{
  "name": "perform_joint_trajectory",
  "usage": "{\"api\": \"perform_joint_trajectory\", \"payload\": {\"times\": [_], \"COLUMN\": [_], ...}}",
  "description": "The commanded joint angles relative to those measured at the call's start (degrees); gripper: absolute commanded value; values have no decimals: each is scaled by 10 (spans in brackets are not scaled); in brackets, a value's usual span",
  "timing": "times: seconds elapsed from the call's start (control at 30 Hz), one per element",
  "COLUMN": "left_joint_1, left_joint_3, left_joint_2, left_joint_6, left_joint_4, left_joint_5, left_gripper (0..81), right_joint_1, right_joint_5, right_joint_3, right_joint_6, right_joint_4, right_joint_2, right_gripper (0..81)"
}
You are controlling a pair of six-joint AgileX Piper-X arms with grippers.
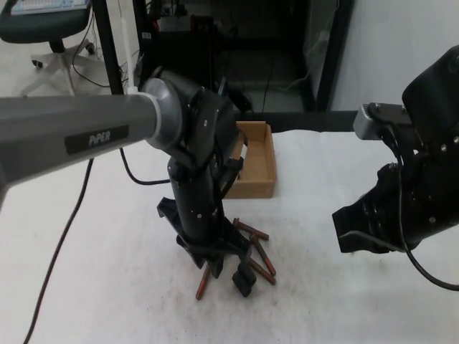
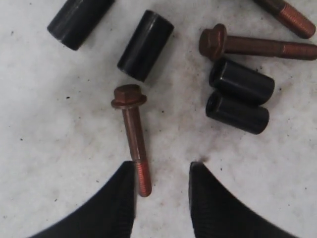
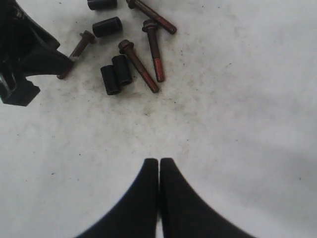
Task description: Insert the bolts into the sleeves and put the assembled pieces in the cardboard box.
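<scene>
My left tool (image 2: 161, 171) stood open, a bolt (image 2: 132, 130) lying with its threaded tip between the fingers (image 2: 118, 201), close against one; my right tool (image 3: 158, 162) was closed, well apart from the sleeves (image 3: 117, 74) on the counter (image 3: 237, 114).

Left tool (image 2: 161, 198) low over the pile, fingers spread, a bolt (image 2: 132, 131) with its tip just beside one finger. Sleeve (image 2: 146, 44) just past that bolt's head, a touching sleeve pair (image 2: 241, 82) to the side, so it's tight in there. Right tool (image 3: 158, 198), fingers pressed together, has bare desk (image 3: 237, 124) ahead, open right up to the pile. Left arm (image 1: 193, 186) stands over the pile, in front of the box (image 1: 259, 179).
</scene>
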Motion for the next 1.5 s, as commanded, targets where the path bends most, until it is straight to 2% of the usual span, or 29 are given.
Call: {"api": "perform_joint_trajectory", "payload": {"times": [0.0, 1.23, 1.47], "left_joint_1": [-6, -8, -8], "left_joint_3": [-5, -5, -5], "left_joint_2": [5, 58, 58], "left_joint_6": [-27, -34, -7], "left_joint_4": [-10, -75, -75], "left_joint_5": [-11, -28, -86], "left_gripper": [334, 334, 331], "right_joint_1": [-1, -1, -1], "right_joint_5": [-8, -8, -8], "right_joint_3": [0, 0, 0], "right_joint_6": [-1, -1, -1], "right_joint_4": [4, 15, 19], "right_joint_2": [-8, -8, -8], "right_gripper": [8, 8, 8]}}
